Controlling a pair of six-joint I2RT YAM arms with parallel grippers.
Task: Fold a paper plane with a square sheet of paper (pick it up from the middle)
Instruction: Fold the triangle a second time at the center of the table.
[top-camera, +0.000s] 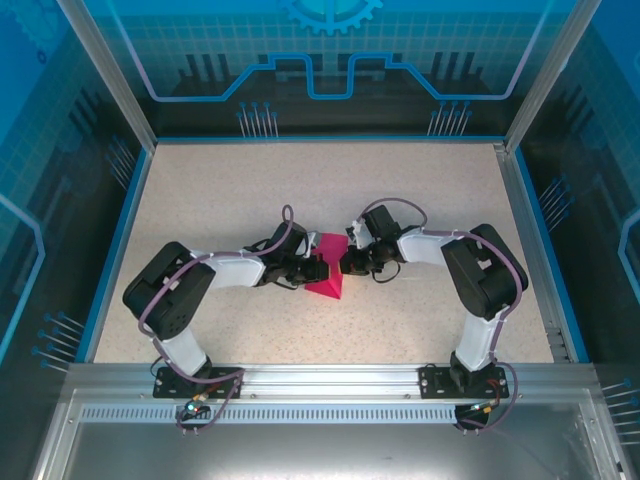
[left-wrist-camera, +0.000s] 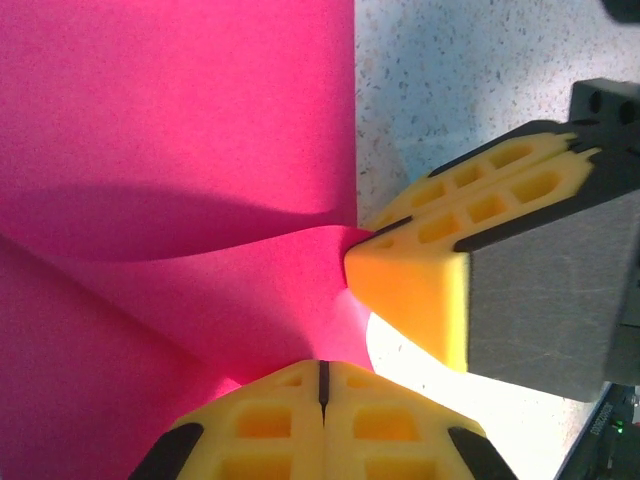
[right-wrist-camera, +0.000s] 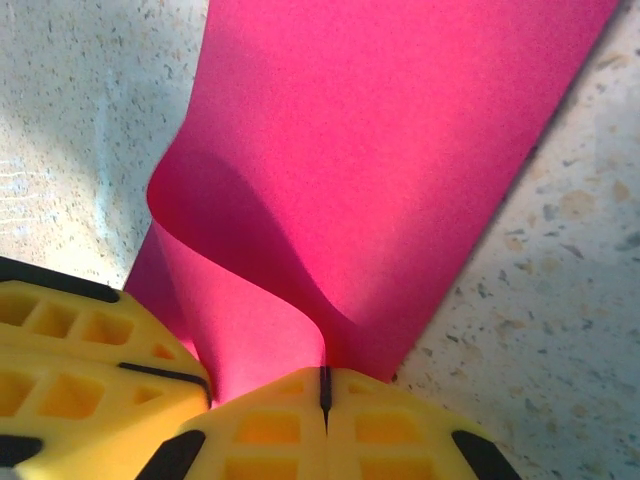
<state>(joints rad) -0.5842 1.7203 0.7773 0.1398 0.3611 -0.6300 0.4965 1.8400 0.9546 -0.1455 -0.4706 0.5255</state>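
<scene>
The magenta-pink sheet of paper (top-camera: 327, 272) lies mid-table as a folded, pointed shape between both grippers. My left gripper (top-camera: 312, 270) meets it from the left, my right gripper (top-camera: 347, 264) from the right. In the left wrist view the left gripper (left-wrist-camera: 323, 368) is shut on a raised, curling edge of the paper (left-wrist-camera: 180, 150), and the right gripper's yellow fingers (left-wrist-camera: 440, 240) pinch the same edge close by. In the right wrist view the right gripper (right-wrist-camera: 324, 378) is shut on the bowed paper (right-wrist-camera: 380, 150), with the left gripper's fingers (right-wrist-camera: 80, 360) just beside it.
The speckled beige table (top-camera: 220, 200) is ringed by a blue rim (top-camera: 118, 240) and transparent enclosure walls. A metal rail (top-camera: 320, 385) carrying both arm bases runs along the near edge. Open tabletop surrounds the paper on all sides.
</scene>
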